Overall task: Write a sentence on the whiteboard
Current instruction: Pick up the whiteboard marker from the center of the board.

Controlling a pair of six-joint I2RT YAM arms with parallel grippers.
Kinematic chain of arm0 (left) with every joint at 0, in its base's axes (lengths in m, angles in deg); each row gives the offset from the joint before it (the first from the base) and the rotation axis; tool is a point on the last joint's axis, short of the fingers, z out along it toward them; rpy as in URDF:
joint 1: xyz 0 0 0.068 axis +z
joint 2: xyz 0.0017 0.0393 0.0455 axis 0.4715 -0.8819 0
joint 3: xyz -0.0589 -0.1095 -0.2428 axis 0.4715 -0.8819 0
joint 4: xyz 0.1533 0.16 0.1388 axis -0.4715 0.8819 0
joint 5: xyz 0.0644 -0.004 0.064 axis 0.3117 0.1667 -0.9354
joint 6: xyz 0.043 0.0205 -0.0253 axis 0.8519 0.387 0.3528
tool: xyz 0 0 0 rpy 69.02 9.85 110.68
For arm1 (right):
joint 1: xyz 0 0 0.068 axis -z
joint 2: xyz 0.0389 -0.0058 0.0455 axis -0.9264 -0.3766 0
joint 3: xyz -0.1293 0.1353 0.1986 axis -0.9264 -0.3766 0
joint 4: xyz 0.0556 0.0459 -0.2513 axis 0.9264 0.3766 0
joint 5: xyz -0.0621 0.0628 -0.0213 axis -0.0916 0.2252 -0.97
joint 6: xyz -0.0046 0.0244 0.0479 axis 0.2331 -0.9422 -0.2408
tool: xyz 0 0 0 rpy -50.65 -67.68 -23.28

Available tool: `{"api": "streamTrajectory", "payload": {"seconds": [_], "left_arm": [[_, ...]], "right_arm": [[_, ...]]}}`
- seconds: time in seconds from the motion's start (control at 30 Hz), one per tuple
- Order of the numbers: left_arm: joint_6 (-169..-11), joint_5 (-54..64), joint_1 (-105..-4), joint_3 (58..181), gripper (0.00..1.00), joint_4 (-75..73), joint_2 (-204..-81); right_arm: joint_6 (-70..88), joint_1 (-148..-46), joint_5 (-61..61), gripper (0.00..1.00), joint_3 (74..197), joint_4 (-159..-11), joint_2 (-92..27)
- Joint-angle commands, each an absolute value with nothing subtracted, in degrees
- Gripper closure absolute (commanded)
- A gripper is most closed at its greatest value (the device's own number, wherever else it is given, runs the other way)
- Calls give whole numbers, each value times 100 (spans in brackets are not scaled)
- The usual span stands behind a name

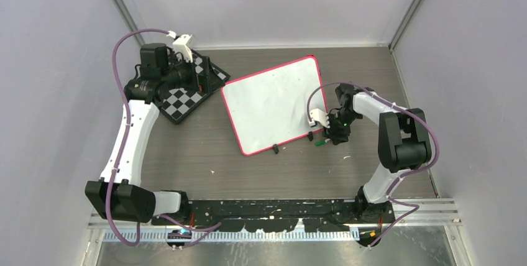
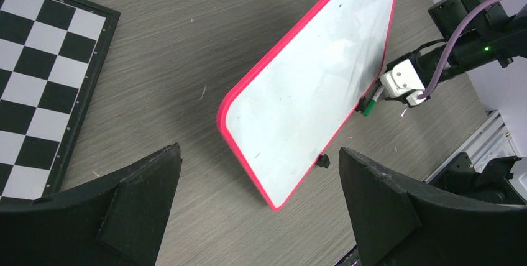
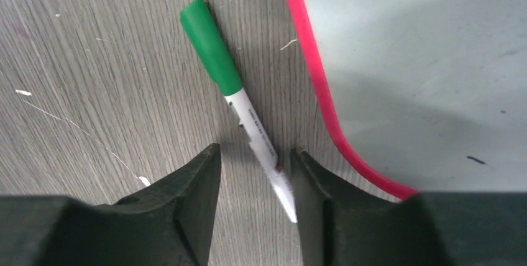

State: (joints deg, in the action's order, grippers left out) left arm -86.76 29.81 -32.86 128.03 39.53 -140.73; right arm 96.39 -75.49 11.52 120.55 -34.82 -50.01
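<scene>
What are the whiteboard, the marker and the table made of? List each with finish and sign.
The whiteboard: glossy white face, likely coated board; it shows soft reflections and smudges. The marker: plastic by the look, smooth green cap on a printed white barrel. The table: matte grey-brown wood grain, probably laminate.

whiteboard (image 2: 311, 86): smudged, red rim | chessboard (image 2: 43, 73): well apart | left pincer (image 2: 260, 157): spread wide
</scene>
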Motion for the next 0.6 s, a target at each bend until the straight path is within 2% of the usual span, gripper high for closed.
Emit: {"api": "streamTrajectory", "payload": {"seconds": [0.0, 0.3, 0.57], "left_arm": [[-8608, 3089, -3253, 12971, 0, 3937, -14061], [-8531, 3431, -3253, 12959, 0, 3947, -14094], [-7758, 3898, -3363, 13251, 0, 4554, -14135]], "right_arm": [[9941, -7514, 1134, 57, 11897, -3540, -5041], [9745, -7539, 1172, 98, 11021, -3632, -4103], [8085, -7788, 2266, 100, 11931, -2268, -3046]]}}
